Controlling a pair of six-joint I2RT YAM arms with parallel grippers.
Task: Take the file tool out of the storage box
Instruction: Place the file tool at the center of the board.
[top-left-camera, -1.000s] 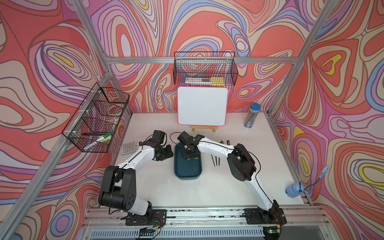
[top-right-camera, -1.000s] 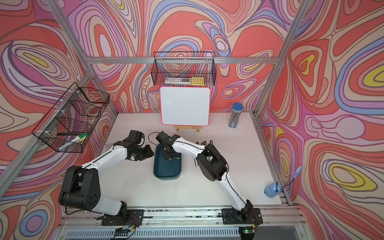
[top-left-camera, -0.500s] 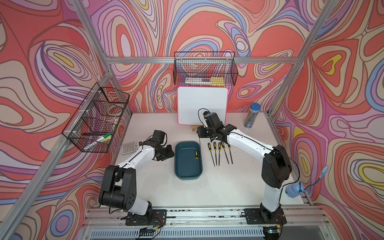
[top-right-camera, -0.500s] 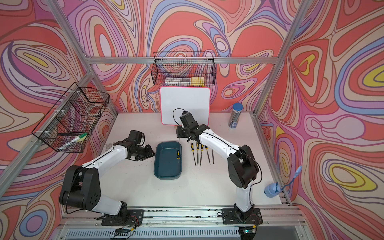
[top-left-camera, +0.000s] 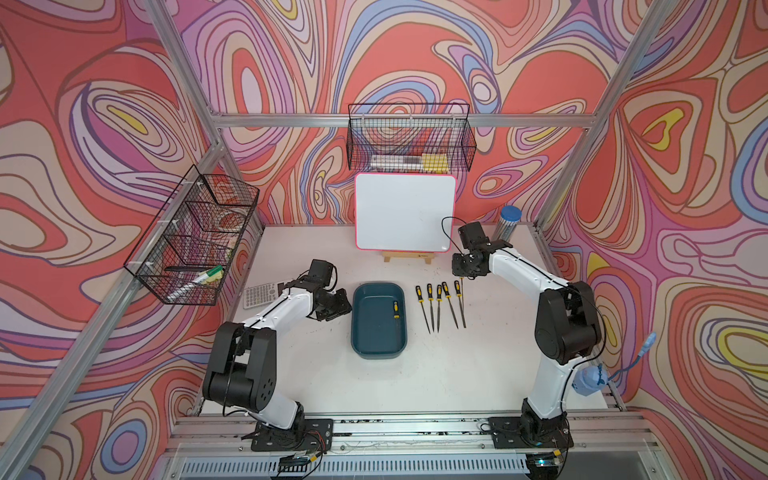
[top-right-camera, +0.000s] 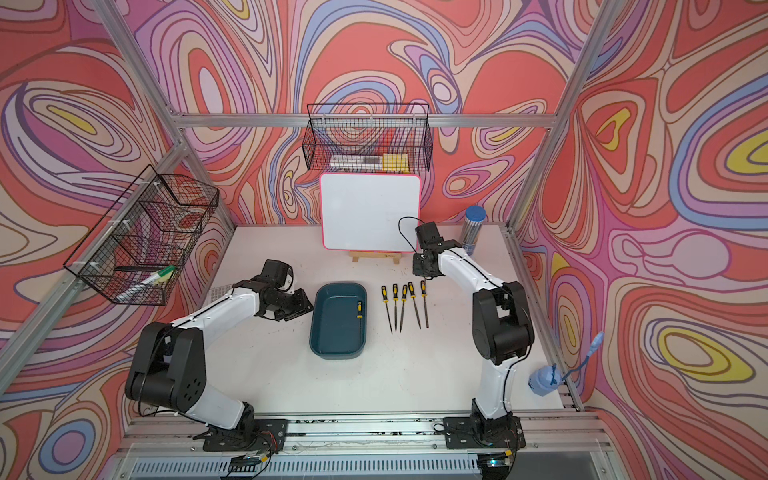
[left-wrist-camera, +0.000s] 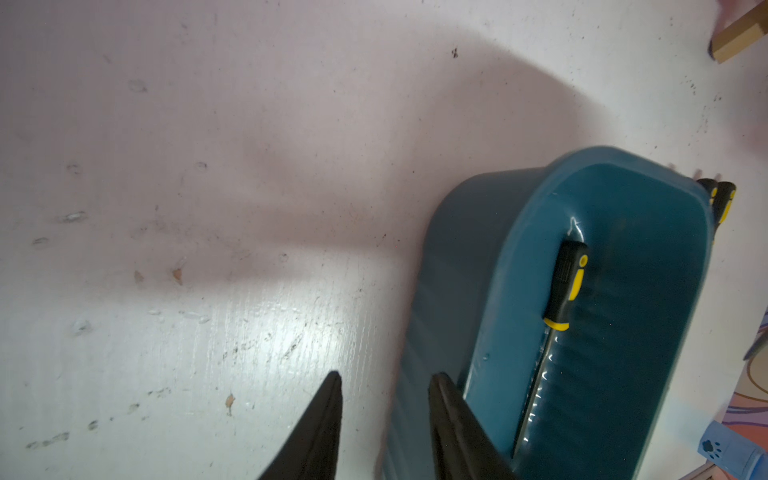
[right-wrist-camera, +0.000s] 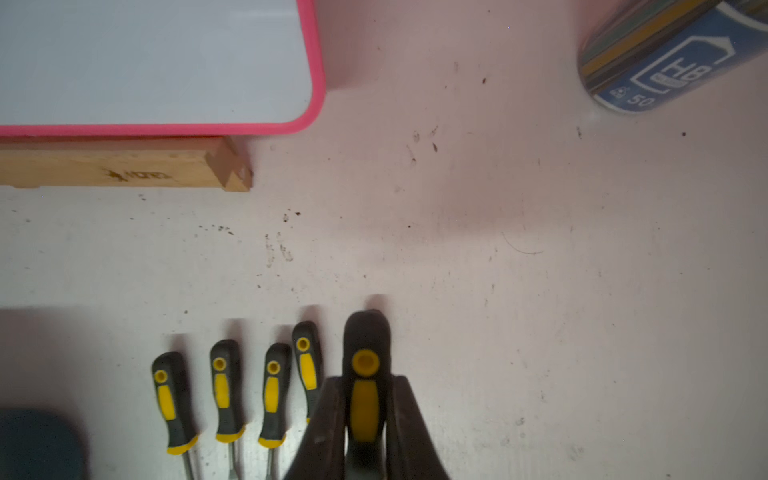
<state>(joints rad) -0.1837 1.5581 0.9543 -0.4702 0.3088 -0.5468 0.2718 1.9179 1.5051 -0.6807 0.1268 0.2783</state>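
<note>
Right hand (right-wrist-camera: 365, 380) grasps the end file (right-wrist-camera: 365, 332), lower centre, perhaps grounded. Left hand (left-wrist-camera: 385, 375), released, sits just outside the box (left-wrist-camera: 449, 270) wall.

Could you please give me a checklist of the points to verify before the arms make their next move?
1. Grip: the right end effector is closed on the handle of the held file - ok.
2. Landing spot: there is bare table beside the four laid files - ok.
3. The held file is resting on the table before release - cannot tell.
4. The storage box is emptied - not ok; a last file lies inside along one long wall.
5. The left end effector is out of the box - ok; it is open, beside the outer wall.
</note>
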